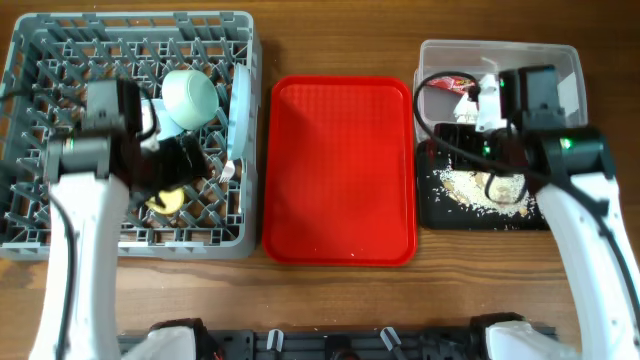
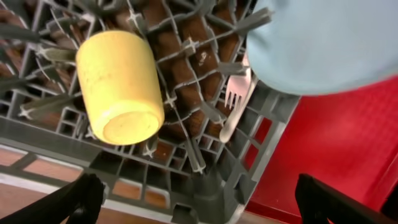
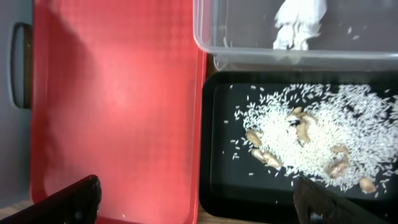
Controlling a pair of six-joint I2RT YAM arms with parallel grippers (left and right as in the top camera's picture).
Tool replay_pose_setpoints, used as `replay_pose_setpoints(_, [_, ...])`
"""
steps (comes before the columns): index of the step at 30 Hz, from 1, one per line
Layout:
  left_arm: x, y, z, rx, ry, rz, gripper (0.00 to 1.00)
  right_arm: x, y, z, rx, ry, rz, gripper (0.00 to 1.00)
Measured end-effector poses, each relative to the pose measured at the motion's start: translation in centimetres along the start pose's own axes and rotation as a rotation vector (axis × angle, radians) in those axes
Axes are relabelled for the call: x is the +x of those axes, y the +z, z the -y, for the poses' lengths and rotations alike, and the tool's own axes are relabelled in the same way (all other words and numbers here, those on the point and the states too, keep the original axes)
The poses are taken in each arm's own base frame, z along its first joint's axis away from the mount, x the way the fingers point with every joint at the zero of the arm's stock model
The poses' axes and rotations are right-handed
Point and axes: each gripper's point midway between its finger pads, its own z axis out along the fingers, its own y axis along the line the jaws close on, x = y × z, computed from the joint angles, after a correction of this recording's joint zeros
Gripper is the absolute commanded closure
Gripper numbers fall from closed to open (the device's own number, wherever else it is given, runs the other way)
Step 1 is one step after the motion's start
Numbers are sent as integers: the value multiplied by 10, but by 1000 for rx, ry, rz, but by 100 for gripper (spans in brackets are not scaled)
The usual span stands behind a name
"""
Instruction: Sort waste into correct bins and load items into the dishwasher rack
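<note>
The grey dishwasher rack holds a mint-green bowl, the upright pale blue plate, the yellow cup on its side and the white fork. My left gripper hovers open and empty over the rack's front right part. In the left wrist view the cup, fork and plate lie beyond its jaws. My right gripper is open and empty above the black tray, which holds rice crumbs. The clear tub holds the red sauce packet and the white scrap. A second bowl and the spoon are hidden.
The red serving tray lies bare between the rack and the two bins; it also shows in the right wrist view. Brown food bits lie among the rice. Wooden table runs along the front edge.
</note>
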Motion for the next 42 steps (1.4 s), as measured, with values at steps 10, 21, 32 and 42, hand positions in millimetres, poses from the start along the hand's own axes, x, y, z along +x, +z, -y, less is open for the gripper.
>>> replay_pose_setpoints(10, [55,-53,-15,167,58,475,0,64,-86,16,29,53,409,0])
replay_pose_setpoints(21, [60,-63,-16,185,56,520,0,67,-92,18,30,64,432,0])
replay_pose_setpoints(32, [60,-63,-16,185,56,520,0,69,-106,21,49,39,503,0])
replay_pose_setpoints(42, [61,-60,-17,183,55,514,0,53,-120,12,-72,-51,1093,0])
